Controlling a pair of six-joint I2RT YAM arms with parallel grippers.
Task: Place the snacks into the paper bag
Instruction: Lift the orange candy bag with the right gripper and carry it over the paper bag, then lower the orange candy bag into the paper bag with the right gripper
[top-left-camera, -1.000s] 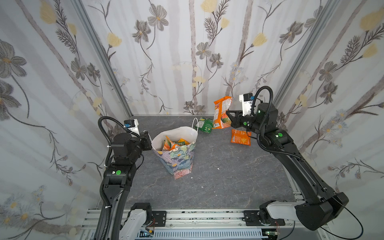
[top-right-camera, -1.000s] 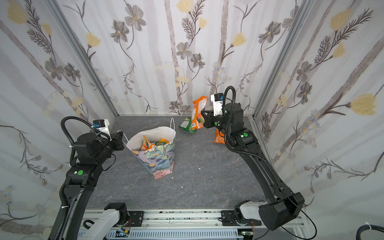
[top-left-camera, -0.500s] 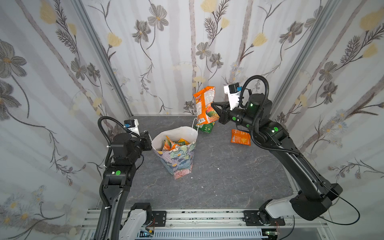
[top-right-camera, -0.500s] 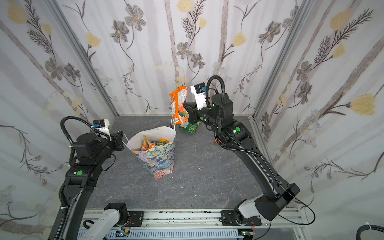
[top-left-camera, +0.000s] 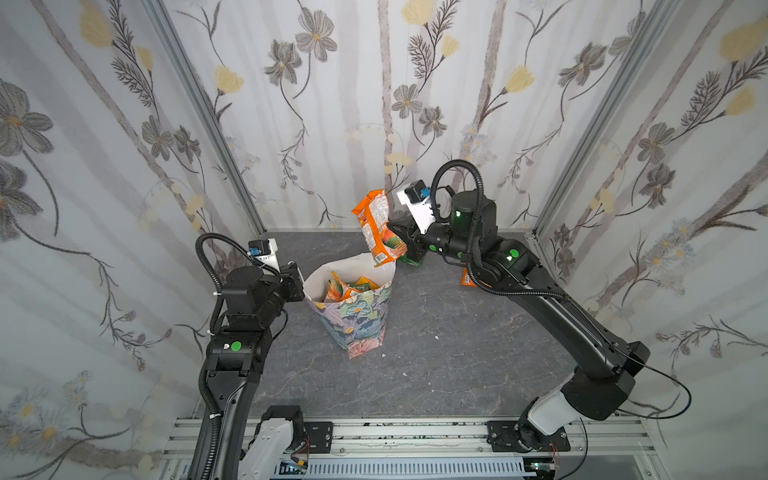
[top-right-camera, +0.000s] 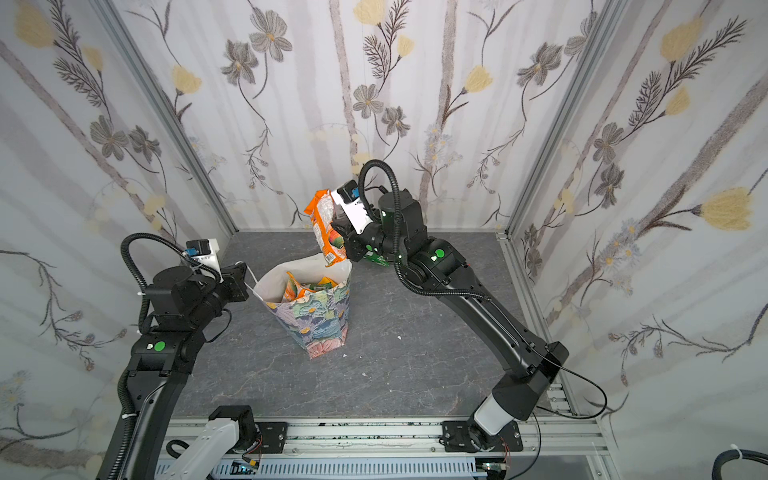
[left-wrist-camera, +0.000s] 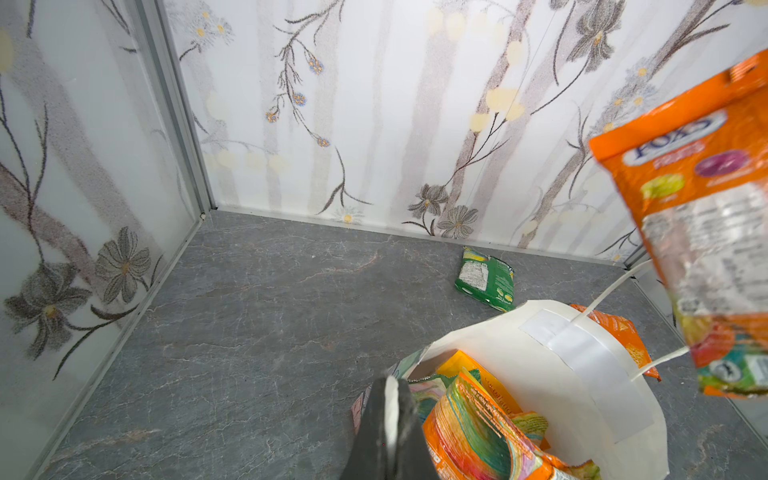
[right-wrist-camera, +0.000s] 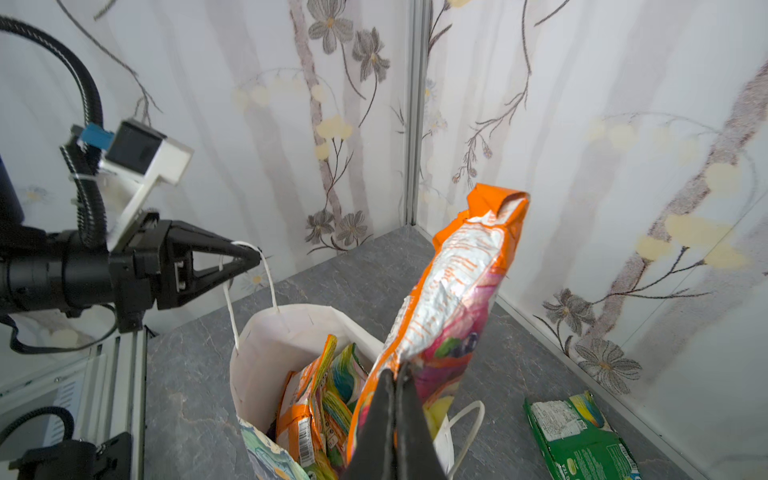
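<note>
Since the right fingers (right-wrist-camera: 382, 428), clamped on the lower part of an orange packet (right-wrist-camera: 449, 299), have swung it in from the back right of the table (top-left-camera: 436, 340) within the last second, we find it now hanging upright above the far rim of the paper bag (top-left-camera: 353, 320), not yet inside. The left fingers (right-wrist-camera: 208, 243) remain pinched together on the bag's white cord handle (right-wrist-camera: 268, 278), keeping the mouth open over the loaded packets (top-left-camera: 349, 286). We judge carrying the packet over into the bag to be the step in hand; a green packet (right-wrist-camera: 577, 432) and a second orange packet (top-left-camera: 467, 281) lie on the table, outstanding.
</note>
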